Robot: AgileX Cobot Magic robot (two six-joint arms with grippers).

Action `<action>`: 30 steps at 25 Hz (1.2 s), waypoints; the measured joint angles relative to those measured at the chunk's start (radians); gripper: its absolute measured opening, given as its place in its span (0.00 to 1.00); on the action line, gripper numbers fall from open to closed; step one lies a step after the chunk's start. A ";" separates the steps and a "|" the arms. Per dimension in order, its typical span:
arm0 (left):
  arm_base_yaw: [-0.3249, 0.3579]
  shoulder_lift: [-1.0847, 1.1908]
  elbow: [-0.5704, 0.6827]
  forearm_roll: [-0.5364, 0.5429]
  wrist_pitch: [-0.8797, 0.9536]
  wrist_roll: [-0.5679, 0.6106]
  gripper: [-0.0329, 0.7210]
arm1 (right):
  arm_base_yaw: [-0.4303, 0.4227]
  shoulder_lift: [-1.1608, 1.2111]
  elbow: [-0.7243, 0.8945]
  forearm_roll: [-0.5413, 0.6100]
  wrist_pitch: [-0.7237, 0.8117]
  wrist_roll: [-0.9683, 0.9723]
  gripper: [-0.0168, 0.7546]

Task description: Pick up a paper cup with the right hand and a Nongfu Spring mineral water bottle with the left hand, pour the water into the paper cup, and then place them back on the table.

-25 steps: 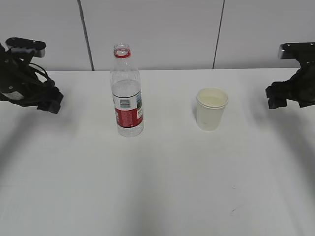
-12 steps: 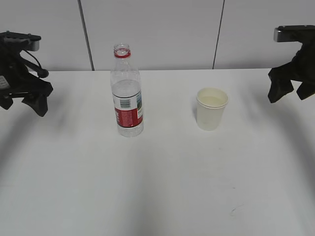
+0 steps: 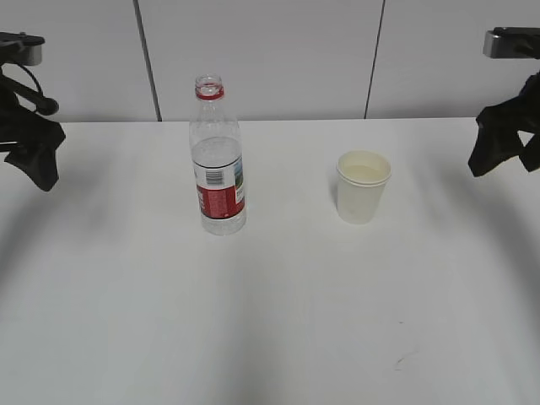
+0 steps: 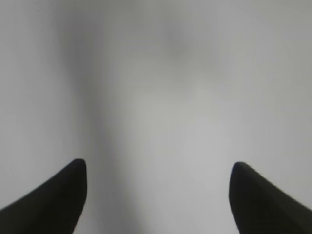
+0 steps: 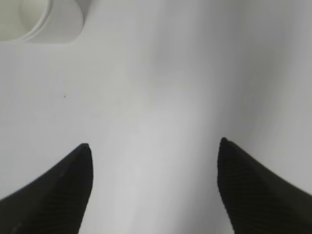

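Observation:
The Nongfu Spring bottle (image 3: pixel 218 160) stands upright and uncapped on the white table (image 3: pixel 270 295), left of centre, with water up to about its shoulder. The white paper cup (image 3: pixel 364 186) stands upright right of centre; its edge shows at the top left of the right wrist view (image 5: pixel 48 19). My left gripper (image 3: pixel 38 160) hangs at the far left edge, well away from the bottle; the left wrist view shows it open (image 4: pixel 156 168) over bare table. My right gripper (image 3: pixel 498 156) hangs at the far right, apart from the cup, open (image 5: pixel 153 146) and empty.
A pale panelled wall (image 3: pixel 270 51) stands behind the table's back edge. A tiny dark scuff (image 3: pixel 399 363) marks the table near the front right. Bare tabletop lies between and in front of the bottle and cup.
Both arms have lifted and drawn outward toward the frame edges, the grippers now pointing downward. The bottle and cup have not moved.

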 joint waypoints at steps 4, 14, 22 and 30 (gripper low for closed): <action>0.000 -0.084 0.093 -0.004 -0.001 0.000 0.77 | 0.000 -0.081 0.090 0.005 -0.002 -0.017 0.79; 0.000 -0.345 0.395 -0.031 -0.070 0.000 0.77 | 0.000 -0.294 0.315 0.013 -0.041 -0.036 0.79; 0.000 -0.512 0.616 -0.045 -0.092 0.000 0.77 | 0.000 -0.419 0.454 0.038 -0.058 -0.042 0.79; 0.000 -0.721 0.771 -0.055 -0.096 0.000 0.77 | 0.000 -0.574 0.618 0.072 -0.060 -0.059 0.79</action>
